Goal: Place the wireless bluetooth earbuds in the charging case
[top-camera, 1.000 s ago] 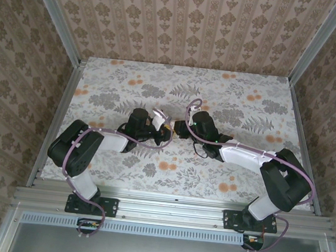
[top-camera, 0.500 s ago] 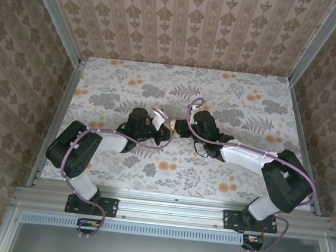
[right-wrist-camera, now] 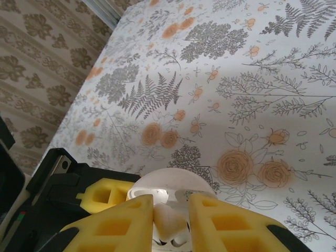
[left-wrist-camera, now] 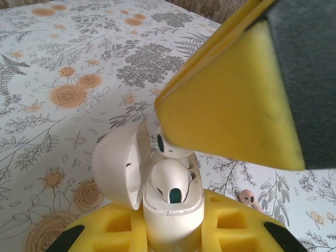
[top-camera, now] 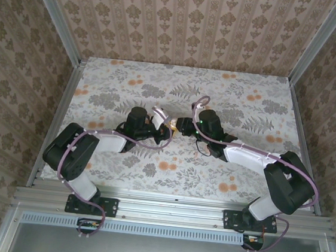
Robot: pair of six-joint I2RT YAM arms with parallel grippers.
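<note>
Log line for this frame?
left claw: holds open charging case | right claw: holds second earbud over it | first earbud: seated

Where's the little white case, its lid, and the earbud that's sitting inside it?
case (left-wrist-camera: 173, 224): left wrist view, front of its body.
lid (left-wrist-camera: 116, 164): left wrist view, middle of the open lid.
earbud in the case (left-wrist-camera: 169, 181): left wrist view, its rounded head.

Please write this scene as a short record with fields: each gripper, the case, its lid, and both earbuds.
Left gripper: shut on the small white plastic charging case
Case lid: open, hinged back
First white earbud: seated in the case
Right gripper: shut on the second white earbud
Second earbud place: at the case's mouth, not yet fully in
Surface: floral-printed table
</note>
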